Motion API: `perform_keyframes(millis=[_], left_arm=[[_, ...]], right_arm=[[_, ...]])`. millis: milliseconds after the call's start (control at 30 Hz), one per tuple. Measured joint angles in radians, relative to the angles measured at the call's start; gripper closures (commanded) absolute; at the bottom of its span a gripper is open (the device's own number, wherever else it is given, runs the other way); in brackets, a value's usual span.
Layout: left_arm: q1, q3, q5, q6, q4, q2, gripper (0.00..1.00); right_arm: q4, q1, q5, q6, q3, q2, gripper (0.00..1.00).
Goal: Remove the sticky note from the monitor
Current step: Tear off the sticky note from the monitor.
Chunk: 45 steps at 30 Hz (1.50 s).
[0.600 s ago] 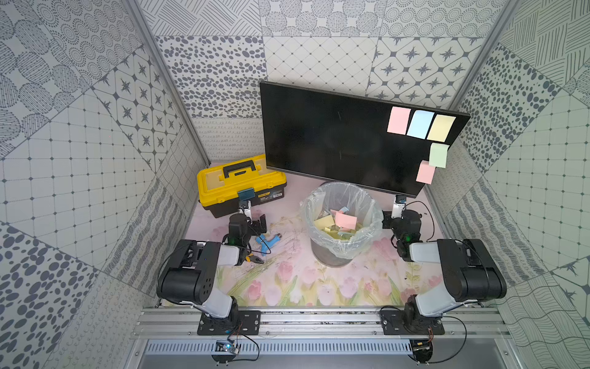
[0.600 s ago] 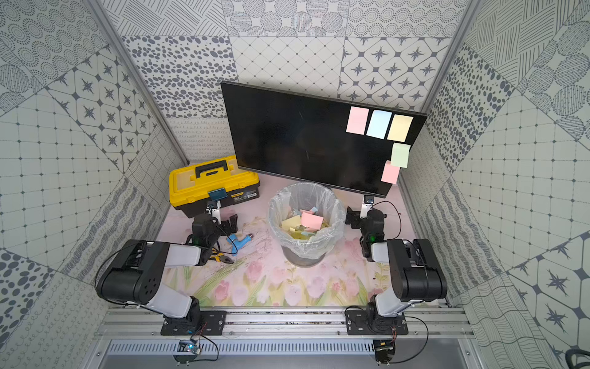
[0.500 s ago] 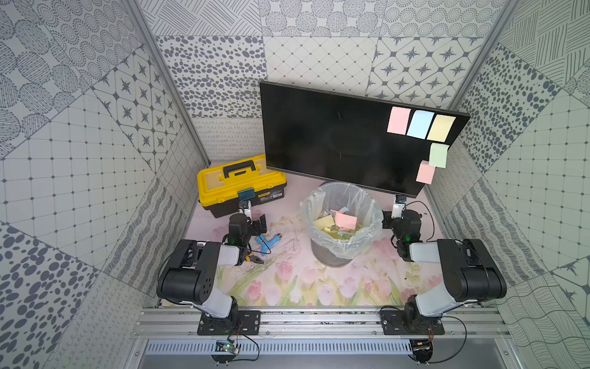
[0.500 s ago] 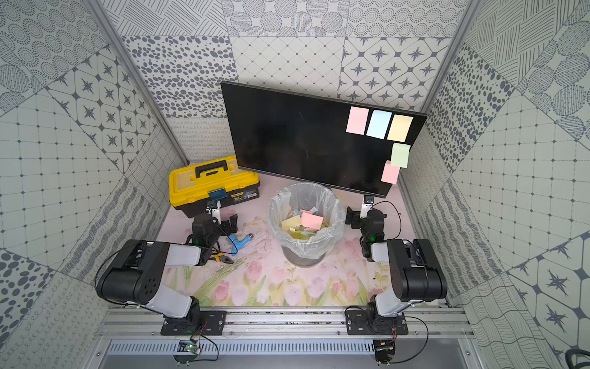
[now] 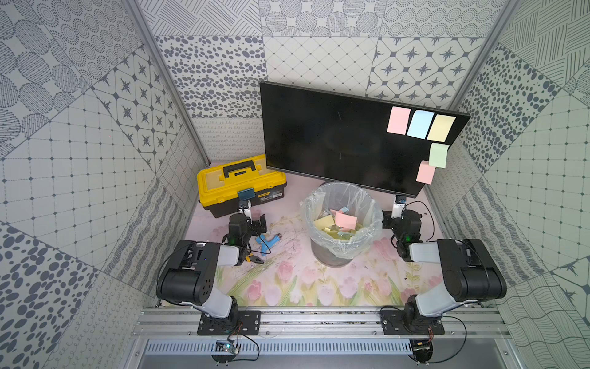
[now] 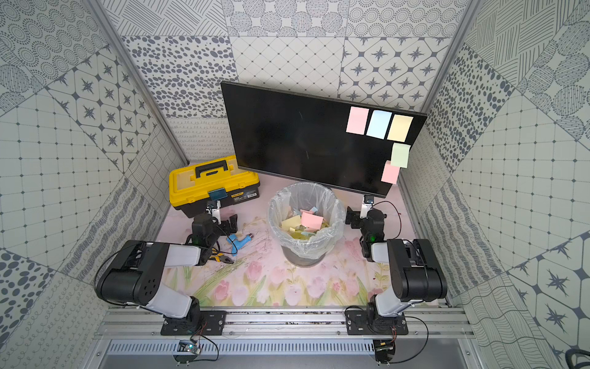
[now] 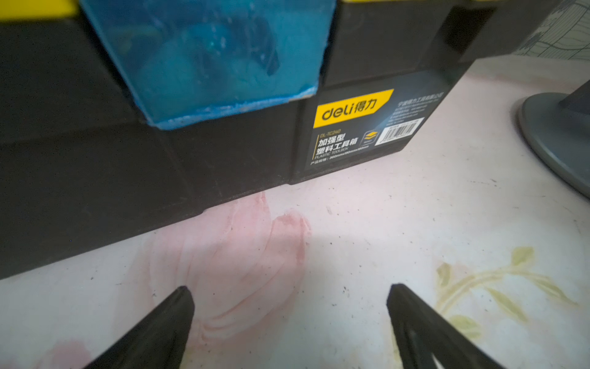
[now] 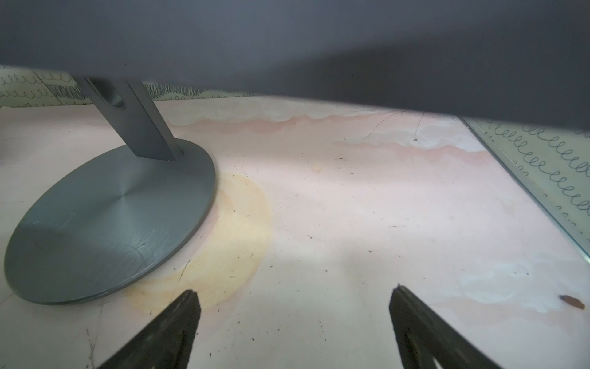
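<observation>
1. **Gripper state.** The left gripper (image 7: 289,294) has its jaws spread wide with nothing between them. It sits low over the table mat (image 7: 351,239), facing the yellow toolbox (image 7: 223,153). The right gripper (image 8: 293,294) is spread just as wide and is also empty. It sits low over the mat beside the stand base (image 8: 108,220), under the screen's lower edge.
2. **Target location.** The monitor (image 5: 335,137) stands at the back of the cell. Five sticky notes sit at its right end:
   - the top pink note (image 5: 398,120), blue note (image 5: 421,124) and yellow note (image 5: 442,127) form a row along the top edge;
   - the green note (image 5: 438,155) and lower pink note (image 5: 425,172) run down the right edge, both overhanging the frame.
3. **Governing relation.** Every note lies above the right gripper and toward the back wall, and the lower pink note is almost directly overhead. The left gripper is well apart from them, on the far side of the trash bin (image 5: 306,207). The right arm is the nearer one and the likely choice.
4. **Note axis.** Each note is slightly taller than wide, with its long axis running up the screen. The overhanging side of the lower pink note is probably the easiest place to pinch.
5. **Next move – judgement.** Raise the right gripper, tilt the jaws toward the screen and close them on a free edge.
6. **Caution.** Pressing on the panel could rock the monitor on its stand.
</observation>
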Motion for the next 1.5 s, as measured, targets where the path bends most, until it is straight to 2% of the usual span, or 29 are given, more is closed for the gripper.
perform_keyframes(millis=[100, 167, 333, 433, 533, 600, 667, 800, 933, 1100, 1300, 1500], left_arm=[[0.000, 0.000, 0.004, 0.000, -0.029, -0.060, 0.01], [0.000, 0.000, 0.007, -0.003, -0.062, -0.120, 0.01], [0.000, -0.021, 0.012, -0.056, -0.145, -0.278, 0.00], [0.000, -0.023, 0.005, -0.092, -0.227, -0.390, 0.01], [0.000, 0.003, 0.003, -0.123, -0.320, -0.480, 0.00], [0.000, 0.036, 0.001, -0.135, -0.380, -0.520, 0.01], [0.000, 0.090, -0.005, -0.149, -0.452, -0.547, 0.01], [0.000, 0.208, -0.024, -0.157, -0.556, -0.561, 0.00], [0.000, 0.344, -0.029, -0.173, -0.645, -0.543, 0.01], [0.000, 0.559, -0.013, -0.213, -0.768, -0.461, 0.00], [0.000, 0.799, 0.077, -0.266, -0.902, -0.338, 0.01], [0.000, 0.940, 0.252, -0.352, -1.001, -0.225, 0.01]], right_arm=[[0.004, 0.000, 0.029, 0.008, -0.059, -0.072, 0.03], [-0.053, 0.000, 0.055, 0.021, -0.089, -0.183, 0.03], [-0.257, 0.010, 0.128, 0.102, -0.152, -0.591, 0.03], [-0.499, 0.031, 0.198, 0.161, -0.198, -0.931, 0.03], [-0.734, 0.038, 0.265, 0.210, -0.196, -1.211, 0.03], [-0.870, 0.038, 0.309, 0.245, -0.175, -1.363, 0.03], [-0.988, 0.038, 0.345, 0.272, -0.134, -1.442, 0.03], [-1.164, 0.038, 0.386, 0.285, 0.012, -1.419, 0.03], [-1.251, 0.038, 0.389, 0.261, 0.220, -1.271, 0.03], [-1.271, 0.038, 0.353, 0.240, 0.468, -1.084, 0.03], [-1.278, 0.038, 0.220, 0.303, 0.693, -0.895, 0.03], [-1.275, 0.038, -0.018, 0.484, 0.864, -0.707, 0.03]])
